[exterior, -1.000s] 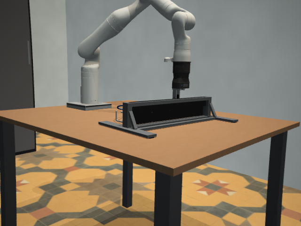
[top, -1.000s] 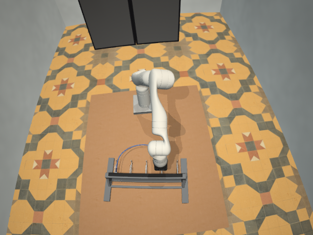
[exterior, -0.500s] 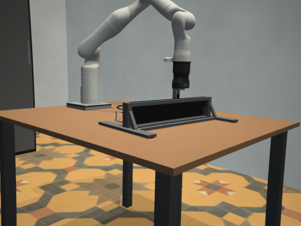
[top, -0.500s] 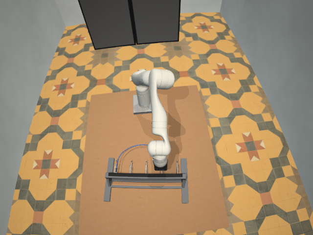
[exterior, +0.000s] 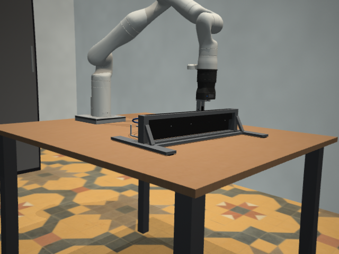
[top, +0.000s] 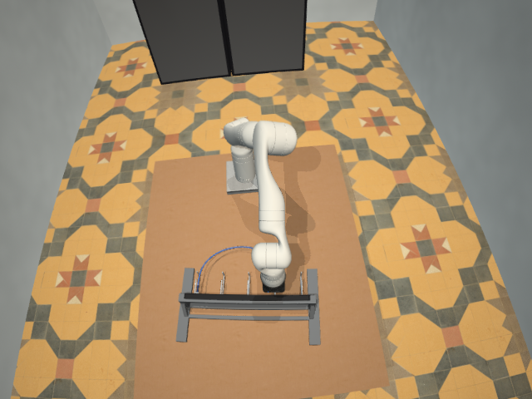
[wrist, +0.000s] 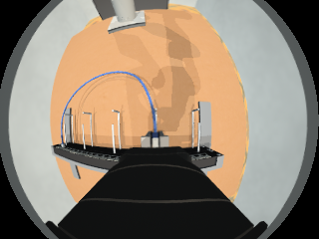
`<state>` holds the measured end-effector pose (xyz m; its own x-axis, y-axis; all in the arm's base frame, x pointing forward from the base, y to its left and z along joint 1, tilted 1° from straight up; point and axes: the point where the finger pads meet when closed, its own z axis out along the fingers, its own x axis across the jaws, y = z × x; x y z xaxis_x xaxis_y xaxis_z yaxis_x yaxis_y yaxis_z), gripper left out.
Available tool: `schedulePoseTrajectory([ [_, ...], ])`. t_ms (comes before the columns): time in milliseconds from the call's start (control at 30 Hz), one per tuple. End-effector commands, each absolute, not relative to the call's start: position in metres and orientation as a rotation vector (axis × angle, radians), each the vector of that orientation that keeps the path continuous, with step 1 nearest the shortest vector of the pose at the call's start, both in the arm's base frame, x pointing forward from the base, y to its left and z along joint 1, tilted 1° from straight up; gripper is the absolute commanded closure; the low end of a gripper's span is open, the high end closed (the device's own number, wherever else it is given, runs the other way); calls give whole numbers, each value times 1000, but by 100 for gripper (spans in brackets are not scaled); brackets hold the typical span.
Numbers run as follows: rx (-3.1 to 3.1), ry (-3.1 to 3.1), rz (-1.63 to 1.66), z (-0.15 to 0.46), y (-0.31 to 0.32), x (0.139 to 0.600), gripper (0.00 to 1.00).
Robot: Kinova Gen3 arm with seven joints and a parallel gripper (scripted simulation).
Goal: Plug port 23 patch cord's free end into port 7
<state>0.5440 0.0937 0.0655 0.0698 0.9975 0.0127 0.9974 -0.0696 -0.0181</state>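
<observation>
Cord from port 23: blue patch cord (top: pixel 223 249) (exterior: pixel 135 120) (wrist: pixel 120 73) arcs from rack (top: pixel 314 330) (exterior: pixel 188 112) (wrist: pixel 204 117) at wrist-view left to its free plug (wrist: pixel 156 134), gripped in narrowed jaws near port 7, judged; seating and latching unconfirmed, release remaining.

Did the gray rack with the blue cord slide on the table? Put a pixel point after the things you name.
No, the rack (top: pixel 248 297) (exterior: pixel 188 112) (wrist: pixel 217 160) looks unmoved against the robot's base plate (top: pixel 232 186) (exterior: pixel 82 118) (wrist: pixel 138 23).
</observation>
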Motion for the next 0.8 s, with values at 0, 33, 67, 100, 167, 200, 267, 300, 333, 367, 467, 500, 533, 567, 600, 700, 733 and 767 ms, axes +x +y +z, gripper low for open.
schedulePoseTrajectory([
  [0,-2275,-2134,17,64,89,549,100],
  [33,-2275,-2134,16,64,89,550,100],
  [67,-2275,-2135,15,64,89,552,100],
  [100,-2276,-2135,14,64,89,553,100],
  [167,-2277,-2136,10,65,89,556,100],
  [200,-2277,-2136,9,65,89,557,100],
  [267,-2277,-2136,9,65,89,557,100],
  [300,-2280,-2139,1,66,89,559,100],
  [333,-2279,-2138,3,66,89,559,100],
  [367,-2279,-2138,4,66,89,559,100],
  [467,-2280,-2139,2,66,89,560,100],
  [500,-2280,-2139,2,66,89,560,100],
  [533,-2281,-2137,3,66,89,560,100],
  [567,-2282,-2136,3,66,88,560,100],
  [600,-2283,-2136,3,66,88,560,100],
  [700,-2285,-2134,3,66,88,560,100],
  [733,-2286,-2133,3,66,88,560,100],
  [767,-2287,-2132,3,66,88,560,100],
])
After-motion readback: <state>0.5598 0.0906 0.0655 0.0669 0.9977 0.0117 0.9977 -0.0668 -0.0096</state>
